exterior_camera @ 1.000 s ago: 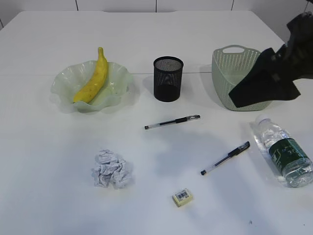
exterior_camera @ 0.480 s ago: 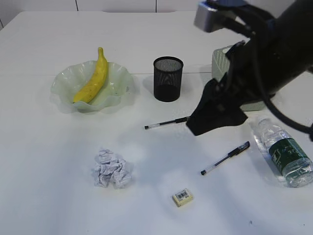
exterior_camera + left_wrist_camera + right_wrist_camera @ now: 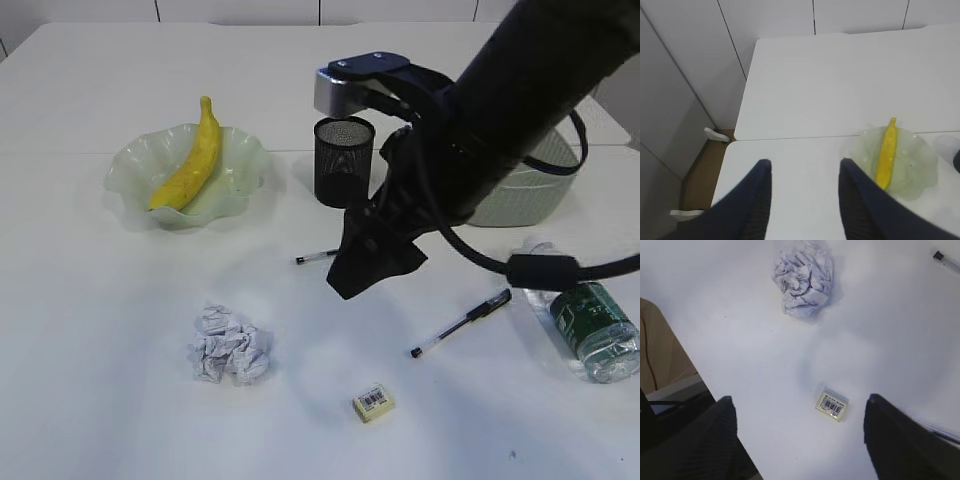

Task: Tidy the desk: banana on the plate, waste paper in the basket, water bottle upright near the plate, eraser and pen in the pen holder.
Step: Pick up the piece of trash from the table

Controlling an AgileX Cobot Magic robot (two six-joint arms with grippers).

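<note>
Tech A: Right wrist view shows the right claw (image 3: pixel 797 440) spread wide and empty above the eraser (image 3: pixel 832 405), which lies flat on the bench (image 3: pixel 740 330).

Tech B: Descend centred, straddle the waste paper, then close. Target: crumpled waste paper, pale-yellow block, barcode sticker up, well apart.

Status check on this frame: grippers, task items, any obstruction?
Both grippers open, empty; right gripper above the desk between pens. Banana on plate; waste paper, eraser loose; water bottle lying down. Nothing in the way.
</note>
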